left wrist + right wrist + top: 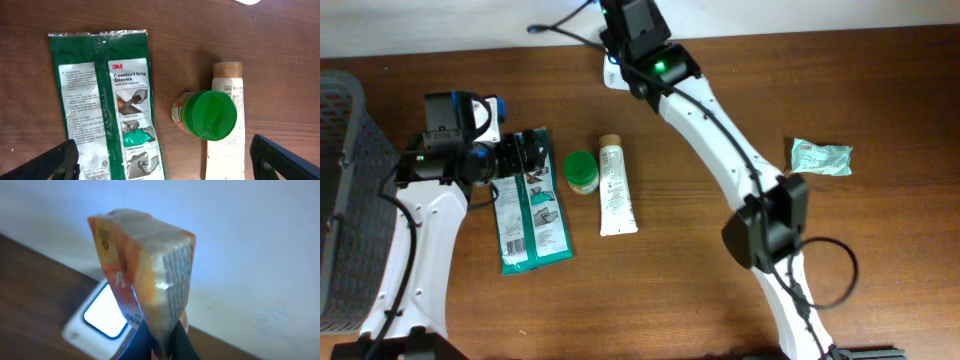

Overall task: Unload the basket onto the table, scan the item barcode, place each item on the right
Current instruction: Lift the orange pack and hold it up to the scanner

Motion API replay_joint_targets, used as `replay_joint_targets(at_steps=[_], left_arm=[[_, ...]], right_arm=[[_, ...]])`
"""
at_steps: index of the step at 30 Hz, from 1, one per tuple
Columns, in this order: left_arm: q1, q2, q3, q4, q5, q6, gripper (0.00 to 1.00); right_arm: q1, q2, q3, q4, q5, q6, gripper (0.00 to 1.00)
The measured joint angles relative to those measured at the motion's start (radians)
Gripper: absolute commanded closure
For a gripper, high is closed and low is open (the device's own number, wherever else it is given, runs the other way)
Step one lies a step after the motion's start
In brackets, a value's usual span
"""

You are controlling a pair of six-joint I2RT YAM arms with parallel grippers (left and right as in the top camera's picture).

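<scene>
Right wrist view: right claw point(161, 342) clamped together on the bottom edge of one orange packet point(150, 265), held upright, with one white scanner point(100, 317) near it, window lit. Overhead hides the packet and part of the scanner under the arm, at 12 o'clock on the counter point(650, 300).

Left claw point(525, 152) spread wide, empty, above one glove pack point(532, 215) at 9 o'clock.

Also one green-lidded jar point(581, 172) just beside one tube point(616, 190), one pale green pouch point(822, 156) at 3 o'clock, and one basket point(345, 170).
</scene>
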Motion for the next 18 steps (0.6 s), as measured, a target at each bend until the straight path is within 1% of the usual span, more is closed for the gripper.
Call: replay_joint_targets(at_steps=[4,7,9,13,18], left_arm=[[0.000,0.000,0.000,0.000,0.000,0.000,0.01],[0.000,0.000,0.000,0.000,0.000,0.000,0.01],[0.000,0.000,0.000,0.000,0.000,0.000,0.01],[0.000,0.000,0.000,0.000,0.000,0.000,0.01],[0.000,0.000,0.000,0.000,0.000,0.000,0.01]], right_arm=[[-0.008,0.125,0.000,0.069,0.024,-0.181,0.96],[-0.012,0.184,0.000,0.095,0.031,-0.297,0.96],[-0.012,0.210,0.000,0.100,0.036,-0.349,0.96],[-0.012,0.220,0.000,0.100,0.048,-0.398,0.96],[-0.012,0.220,0.000,0.098,0.067,-0.402,0.96]])
